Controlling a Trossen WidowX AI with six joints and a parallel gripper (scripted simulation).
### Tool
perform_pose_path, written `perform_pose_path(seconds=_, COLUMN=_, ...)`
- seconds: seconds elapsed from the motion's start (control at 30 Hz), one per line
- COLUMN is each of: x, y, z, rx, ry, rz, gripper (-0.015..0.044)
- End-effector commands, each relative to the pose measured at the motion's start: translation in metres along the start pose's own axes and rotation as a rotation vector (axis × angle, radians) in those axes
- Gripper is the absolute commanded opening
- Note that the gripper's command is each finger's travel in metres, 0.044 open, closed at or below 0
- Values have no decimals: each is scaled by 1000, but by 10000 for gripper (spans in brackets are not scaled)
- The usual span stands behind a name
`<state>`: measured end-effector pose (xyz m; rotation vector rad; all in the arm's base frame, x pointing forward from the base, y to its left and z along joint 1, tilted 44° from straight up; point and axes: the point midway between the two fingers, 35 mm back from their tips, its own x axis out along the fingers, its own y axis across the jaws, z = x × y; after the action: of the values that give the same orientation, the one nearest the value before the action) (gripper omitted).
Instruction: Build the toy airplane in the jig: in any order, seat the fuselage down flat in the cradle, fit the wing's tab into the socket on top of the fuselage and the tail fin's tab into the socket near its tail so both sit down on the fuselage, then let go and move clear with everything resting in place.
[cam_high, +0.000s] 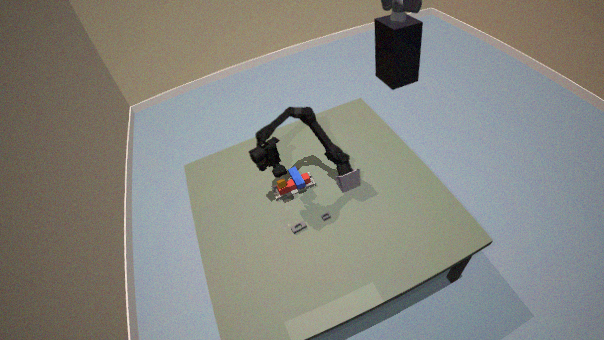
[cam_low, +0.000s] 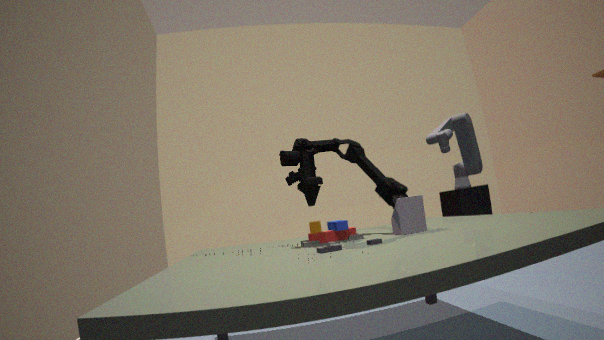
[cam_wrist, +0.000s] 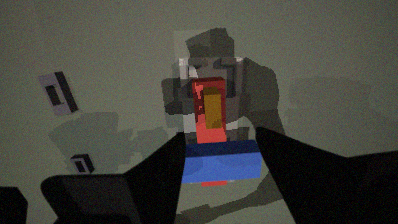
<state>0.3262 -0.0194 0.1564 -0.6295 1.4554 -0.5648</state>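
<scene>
Two small grey slotted blocks (cam_high: 299, 228) (cam_low: 329, 248) on the table (cam_high: 250, 270) (cam_low: 200, 290), beyond them the red fuselage (cam_high: 286, 189) (cam_low: 322, 236) (cam_wrist: 211, 135) in the pale cradle (cam_high: 278, 198) (cam_wrist: 189, 124) — blue wing (cam_high: 297, 178) (cam_low: 338, 225) (cam_wrist: 222, 167) across it, orange tail fin (cam_high: 282, 183) (cam_low: 315, 227) (cam_wrist: 213, 111) upright near one end — gripper (cam_high: 279, 171) (cam_low: 311, 204) (cam_wrist: 220, 135) above, fingers spread, holding nothing.

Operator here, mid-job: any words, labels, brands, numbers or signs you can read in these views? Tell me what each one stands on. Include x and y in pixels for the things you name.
No readable text in any view.
Airplane parts, meaning the red fuselage (cam_high: 287, 189) (cam_low: 321, 236) (cam_wrist: 211, 135), blue wing (cam_high: 297, 177) (cam_low: 338, 225) (cam_wrist: 222, 167) and yellow tail fin (cam_high: 281, 184) (cam_low: 315, 227) (cam_wrist: 213, 111): no marking shows.
Black arm (cam_high: 321, 131) (cam_low: 371, 169) and its pale base (cam_high: 349, 181) (cam_low: 411, 215): no brand or number shows; any small print would be too blurred to read.
</scene>
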Motion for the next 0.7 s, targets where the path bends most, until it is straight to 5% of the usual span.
perform_pose_path(seconds=0.0, x=-3, y=0, z=0, rx=0, ry=25, rz=-1, gripper=260)
perform_pose_path(seconds=0.67, x=-3, y=-3, z=1, rx=0, ry=25, rz=-1, gripper=260)
